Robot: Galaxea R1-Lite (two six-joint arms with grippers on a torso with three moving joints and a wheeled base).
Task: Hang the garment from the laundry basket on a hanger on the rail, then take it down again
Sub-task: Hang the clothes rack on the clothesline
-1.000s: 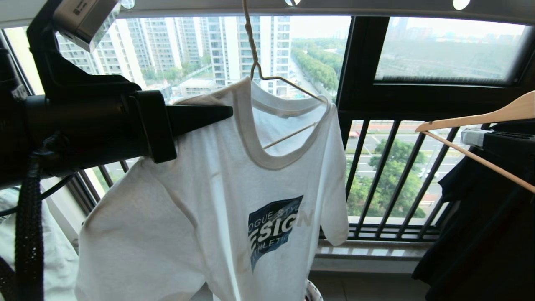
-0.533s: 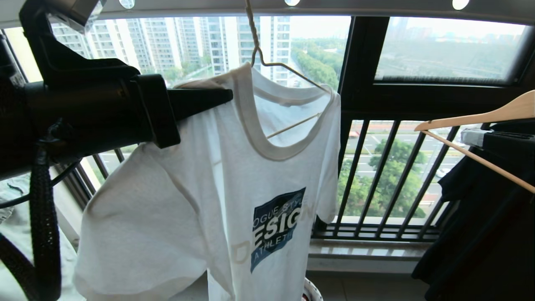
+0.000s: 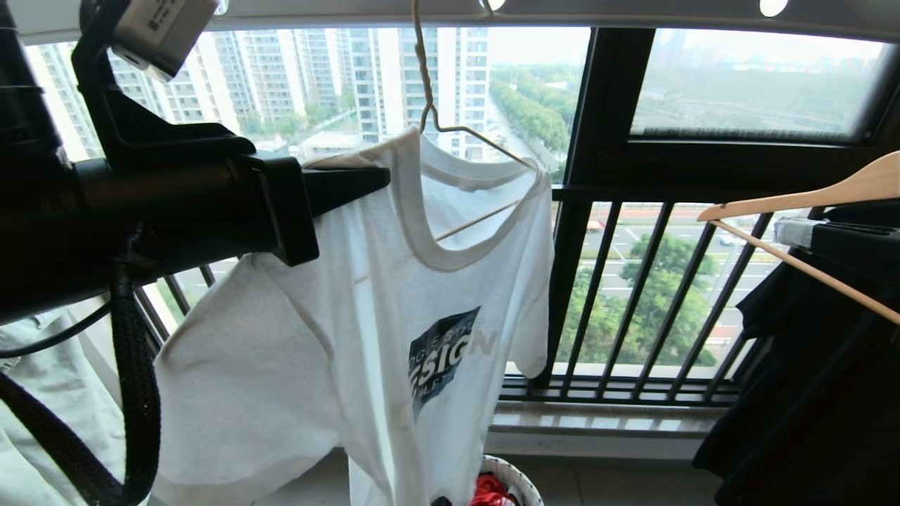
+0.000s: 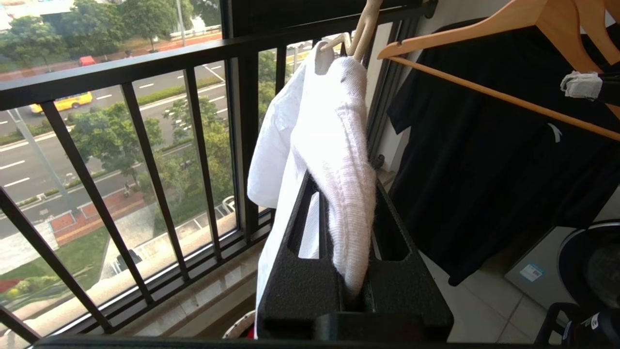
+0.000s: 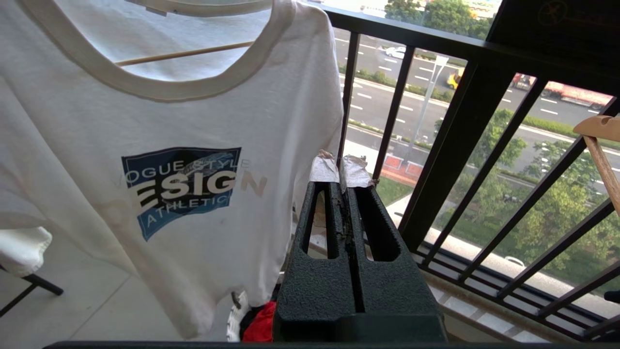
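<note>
Left gripper (image 3: 380,179) pinches our white printed T-shirt (image 3: 365,316) at its shoulder on the cream wire hanger (image 3: 450,130); hook rises above. Right gripper (image 5: 341,177) shut, empty, nearby.

The garment (image 5: 160,145) in the left gripper carries a blue chest print reading "VOGUE STYLE", "DESIGN", "ATHLETIC".

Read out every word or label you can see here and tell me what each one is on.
"VOGUE STYLE" on the T-shirt print, top line, faint.
"DESIGN" on the print, its first letter hardly showing.
"ATHLETIC" on the print, bottom line.
Blue sticker on the grey box: too small to read.
</note>
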